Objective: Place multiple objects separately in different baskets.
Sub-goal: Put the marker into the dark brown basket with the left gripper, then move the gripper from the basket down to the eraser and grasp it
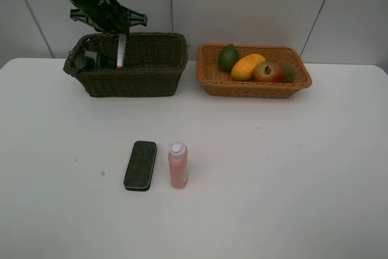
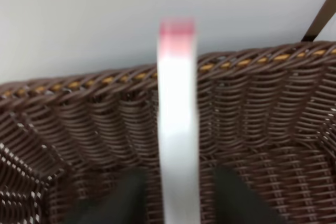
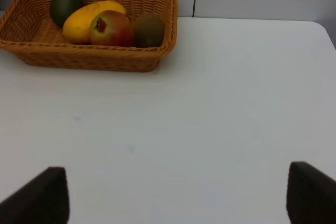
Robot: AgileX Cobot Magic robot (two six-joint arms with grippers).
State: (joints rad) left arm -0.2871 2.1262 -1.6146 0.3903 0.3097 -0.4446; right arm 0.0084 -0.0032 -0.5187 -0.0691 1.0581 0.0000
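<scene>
- Your left end effector (image 1: 119, 28): jaws slightly parted around upright marker (image 1: 121, 51), over dark basket (image 1: 139, 80).
- Your right end effector (image 3: 178, 187): wide open, empty, above surface (image 3: 236, 103).

No text, label, brand, number or sign can be read in any of the views. The small pink bottle (image 1: 177, 168) standing on the worktop (image 1: 273, 180) is too small in the high view to show any print, and the marker (image 2: 177, 140) is blurred in the left wrist view, so no lettering shows on its barrel.
</scene>
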